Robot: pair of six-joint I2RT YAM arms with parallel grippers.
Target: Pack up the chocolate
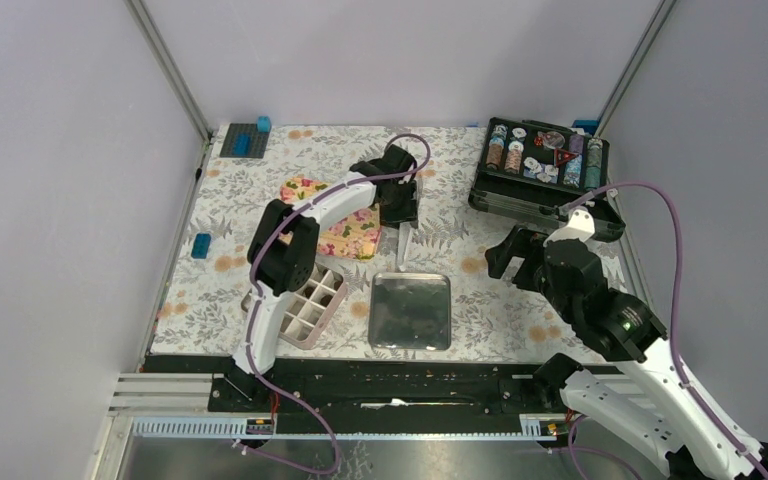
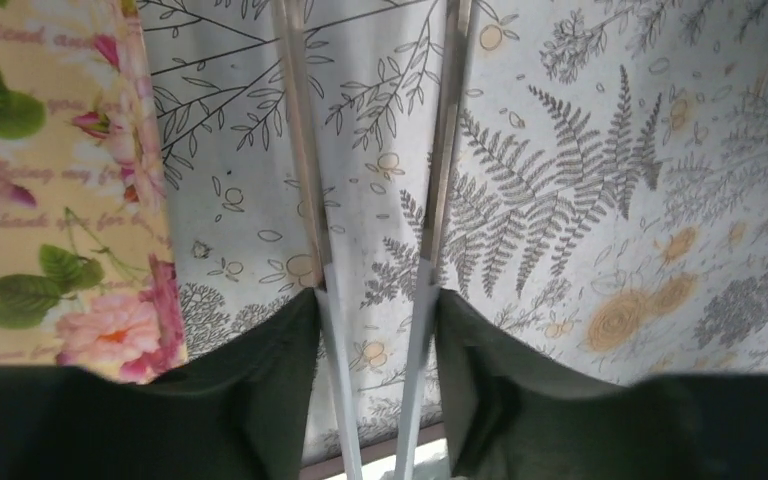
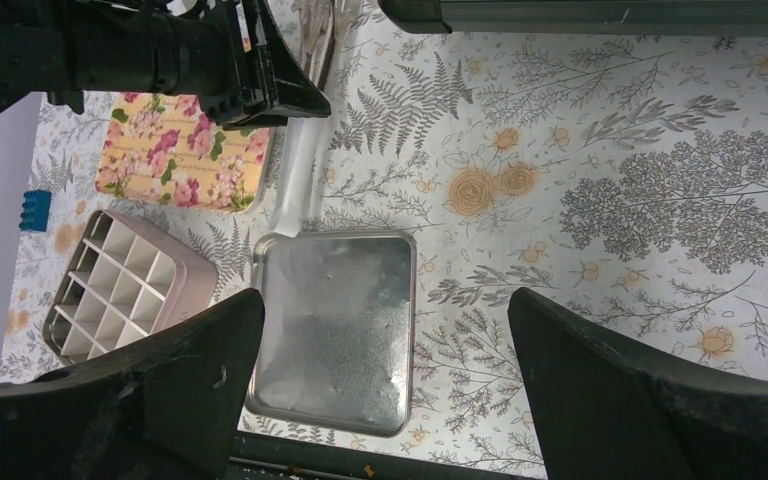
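Some chocolate shows in the pink box. My left gripper (image 1: pixel 400 205) (image 2: pixel 375 300) is over the middle of the table, its dark fingers pressed on the two arms of a pair of metal tongs (image 2: pixel 302 150) (image 1: pixel 401 248). The arms stand slightly apart with nothing between them. The tongs' tips reach the far edge of an empty silver tray (image 1: pixel 411 310) (image 3: pixel 335 330). A pink gridded box (image 1: pixel 310 305) (image 3: pixel 125 285) with chocolates in some cells lies left of the tray. My right gripper (image 1: pixel 515 255) (image 3: pixel 385 300) hangs open to the right of the tray, holding nothing.
A floral lid (image 1: pixel 345 225) (image 2: pixel 50 180) (image 3: pixel 180 150) lies behind the pink box, left of the tongs. A black case of poker chips (image 1: pixel 545 165) stands open at the back right. Blue blocks (image 1: pixel 201 245) lie at the left edge and a dark grey plate (image 1: pixel 245 140) at the back left corner.
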